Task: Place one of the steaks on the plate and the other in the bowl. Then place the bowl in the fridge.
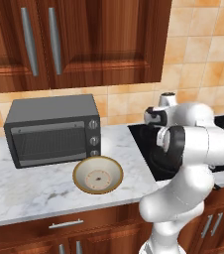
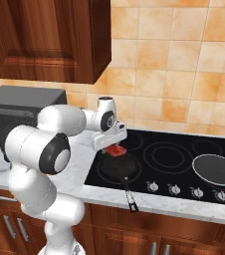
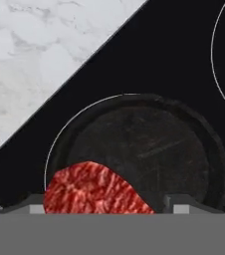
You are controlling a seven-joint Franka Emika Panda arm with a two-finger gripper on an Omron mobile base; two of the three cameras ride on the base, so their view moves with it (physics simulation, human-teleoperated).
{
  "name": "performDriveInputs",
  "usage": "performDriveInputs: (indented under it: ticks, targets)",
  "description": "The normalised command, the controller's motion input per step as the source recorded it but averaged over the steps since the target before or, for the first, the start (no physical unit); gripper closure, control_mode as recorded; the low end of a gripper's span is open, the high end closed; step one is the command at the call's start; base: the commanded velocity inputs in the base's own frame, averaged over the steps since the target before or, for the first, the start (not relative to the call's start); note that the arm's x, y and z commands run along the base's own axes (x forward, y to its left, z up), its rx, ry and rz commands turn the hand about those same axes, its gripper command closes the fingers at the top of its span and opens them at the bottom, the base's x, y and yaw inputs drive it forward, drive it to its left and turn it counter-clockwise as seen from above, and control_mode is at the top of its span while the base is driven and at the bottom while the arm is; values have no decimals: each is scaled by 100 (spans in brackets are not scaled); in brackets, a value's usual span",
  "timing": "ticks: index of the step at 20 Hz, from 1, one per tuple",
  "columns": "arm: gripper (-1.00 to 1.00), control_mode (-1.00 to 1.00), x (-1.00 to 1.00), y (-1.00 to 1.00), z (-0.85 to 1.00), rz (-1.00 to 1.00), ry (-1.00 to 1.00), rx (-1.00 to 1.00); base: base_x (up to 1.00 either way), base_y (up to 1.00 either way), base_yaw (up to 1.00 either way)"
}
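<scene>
A grey toaster oven (image 1: 52,130) sits at the back of the marble table (image 1: 29,191), beneath dark wooden wall cabinets (image 1: 74,42), with the tan-rimmed bowl (image 1: 98,174) just in front of its right corner and near the table's front edge. Bare marble lies open to the left of the bowl. To the right, a black cooktop (image 2: 184,164) is set into the table; a small dark frying pan (image 2: 118,168) rests on its near-left burner, handle pointing toward the front edge, and a second, grey-lined pan (image 2: 216,169) sits well apart on the right, leaving the middle burners bare. The white arm reaches over the small pan, where the pincer (image 2: 113,148) hangs with its jaws spread wide around a raw deep-red steak (image 3: 92,189), which is just above the pan's left side; whether the fingers press on the meat cannot be told.
</scene>
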Motion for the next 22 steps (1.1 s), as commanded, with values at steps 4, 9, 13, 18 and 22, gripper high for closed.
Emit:
performDriveInputs:
  ticks: [4, 9, 13, 18, 22]
  targets:
    - [100, -100, -97, 54, 35, -6, -8, 5, 0, 0, 0]
    - [100, -100, -97, 91, 11, -1, -16, -1, 0, 0, 0]
    - [100, -100, -69, 100, 11, 0, -11, -1, 0, 0, 0]
    - [100, -100, -14, 100, 0, 1, -7, -2, 0, 0, 0]
    - [100, -100, 31, 100, 19, 2, 2, -7, 0, 0, 0]
